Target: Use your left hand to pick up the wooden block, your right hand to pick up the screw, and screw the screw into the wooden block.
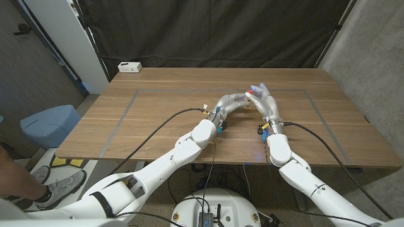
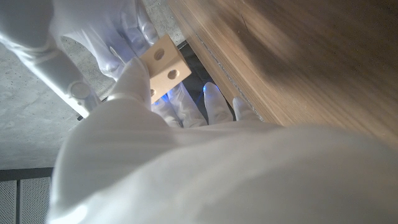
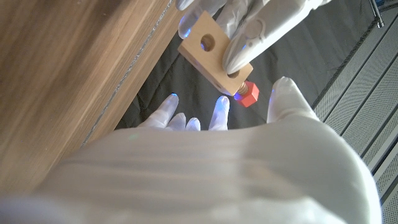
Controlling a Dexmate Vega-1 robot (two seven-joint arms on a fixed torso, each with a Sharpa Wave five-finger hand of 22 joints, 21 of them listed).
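- One wooden block (image 3: 214, 53), pale and square-edged, is held above the counter (image 1: 158, 120), out over its far middle, by the left hand (image 1: 232, 103). Its fingers (image 3: 261, 34) are closed across the block's faces.
- Two round holes show on one face in the left wrist view and one on another face in the right wrist view; the block looks rigid and light, and is best held by its flat sides, clear of the holes.
- One red screw (image 3: 247, 94) sits with its head a little off the block, a short length of shank showing between, apparently entered in a hole. It looks small, hard and probably slick, so it should be turned by the faceted head.
- The right hand (image 1: 264, 101) meets the left at the block. Its fingers (image 3: 219, 112) reach toward the screw head, spread, and whether any touches it cannot be told.
- One white box (image 1: 129, 66) lies at the counter's far left corner.
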